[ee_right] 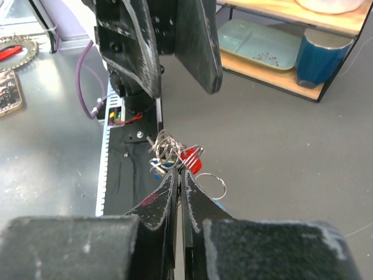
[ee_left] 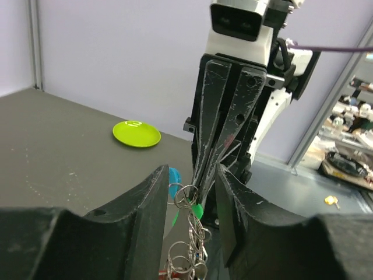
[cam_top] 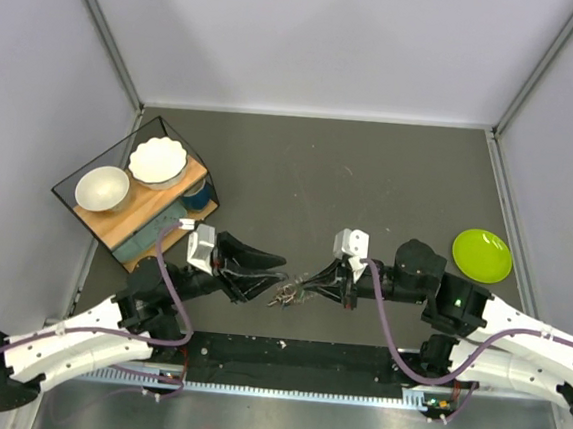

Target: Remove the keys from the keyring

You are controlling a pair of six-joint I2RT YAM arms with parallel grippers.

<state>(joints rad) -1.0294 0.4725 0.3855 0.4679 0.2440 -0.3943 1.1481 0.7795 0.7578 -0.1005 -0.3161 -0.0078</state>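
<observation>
Right claw is pinched tight on the keyring, keys dangling below (tangled mess). Left claw is beside them, partly open, clamping nothing.

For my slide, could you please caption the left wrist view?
Right gripper pinches the keyring, keys dangling, beside the open left gripper.

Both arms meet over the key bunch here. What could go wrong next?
1. The right claw grips the keyring only at its very tip, so the hanging keys could slip free and drop.
2. The left claw stands open beside the tangled bunch; closing on it might catch several keys instead of one.
</observation>
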